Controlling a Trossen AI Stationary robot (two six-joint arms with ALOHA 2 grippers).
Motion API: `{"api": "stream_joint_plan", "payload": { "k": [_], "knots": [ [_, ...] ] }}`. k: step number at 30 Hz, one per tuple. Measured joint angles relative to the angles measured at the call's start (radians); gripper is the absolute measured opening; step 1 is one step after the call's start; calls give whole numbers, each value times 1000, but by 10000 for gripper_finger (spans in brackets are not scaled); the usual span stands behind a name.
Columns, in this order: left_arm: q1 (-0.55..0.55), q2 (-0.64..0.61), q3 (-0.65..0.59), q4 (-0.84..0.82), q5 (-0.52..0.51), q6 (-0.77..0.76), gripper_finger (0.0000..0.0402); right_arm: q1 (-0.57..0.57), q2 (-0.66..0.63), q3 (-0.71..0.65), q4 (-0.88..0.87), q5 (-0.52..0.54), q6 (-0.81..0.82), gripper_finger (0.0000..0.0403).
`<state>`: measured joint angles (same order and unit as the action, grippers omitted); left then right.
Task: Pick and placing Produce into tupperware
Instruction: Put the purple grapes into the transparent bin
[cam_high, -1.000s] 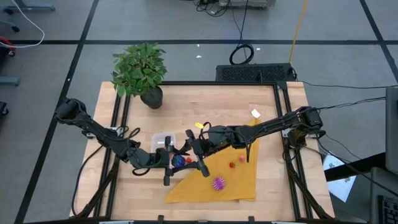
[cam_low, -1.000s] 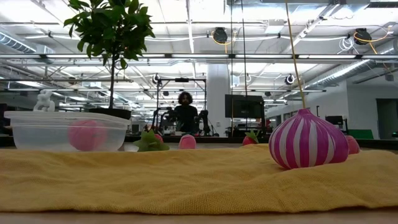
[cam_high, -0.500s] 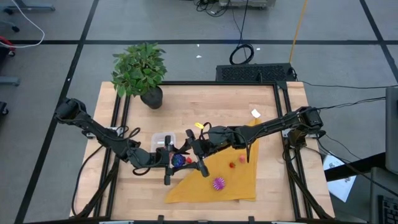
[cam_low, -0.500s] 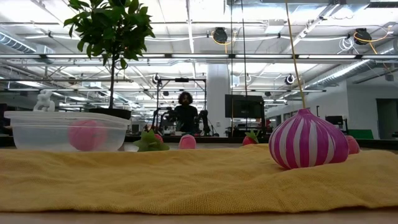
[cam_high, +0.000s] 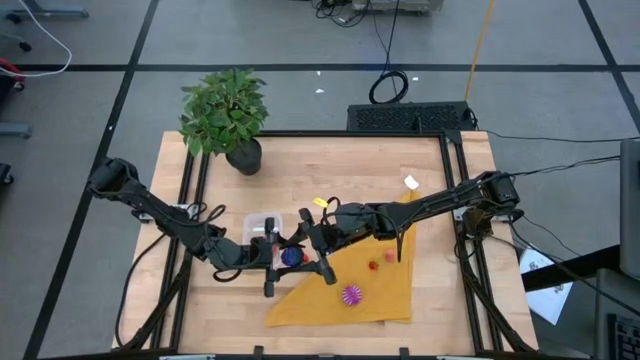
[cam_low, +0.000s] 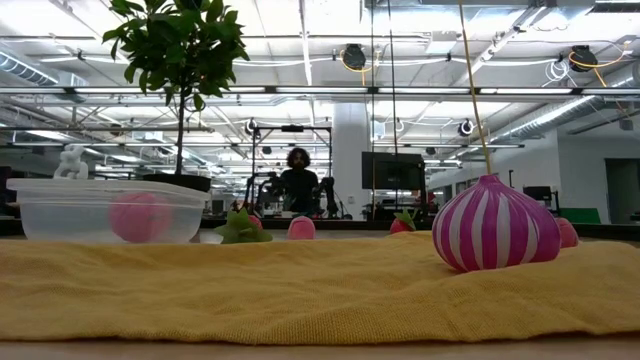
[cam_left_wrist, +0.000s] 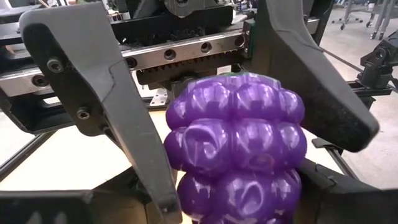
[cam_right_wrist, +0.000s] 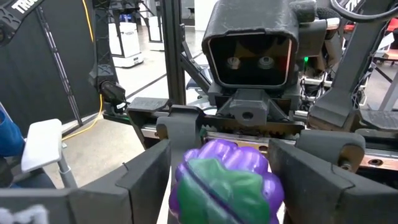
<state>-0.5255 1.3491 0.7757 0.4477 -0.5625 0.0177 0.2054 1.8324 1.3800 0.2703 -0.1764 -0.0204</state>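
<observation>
A purple toy bunch of grapes hangs in mid-air between my two grippers, above the table's middle. My left gripper is shut on it from the left. My right gripper faces it from the right; in the left wrist view its open fingers stand close on either side of the grapes. The clear tupperware sits just beyond them with a pink piece inside. A magenta ball and small red pieces lie on the yellow cloth. My left gripper pinches the grapes between its two fingers, one on each side of the bunch. The fingers come level from the table's left. The bunch is lifted clear and lies level, its green stem end turned toward my right gripper.
A potted plant stands at the far left corner. A yellow tag and a white scrap lie beyond the cloth. In the low view a purple-and-white striped bulb sits on the cloth. A person shows far behind the table.
Both arms have kept still. My right gripper has opened a little around the grapes, which now show more plainly between the two grippers in the high view.
</observation>
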Motion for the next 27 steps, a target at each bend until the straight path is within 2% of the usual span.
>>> {"api": "stream_joint_plan", "payload": {
  "k": [27],
  "knots": [
    [-2,0,0,-5,-12,10,225,0,0,0,14,2,-18,261]
  ]
}}
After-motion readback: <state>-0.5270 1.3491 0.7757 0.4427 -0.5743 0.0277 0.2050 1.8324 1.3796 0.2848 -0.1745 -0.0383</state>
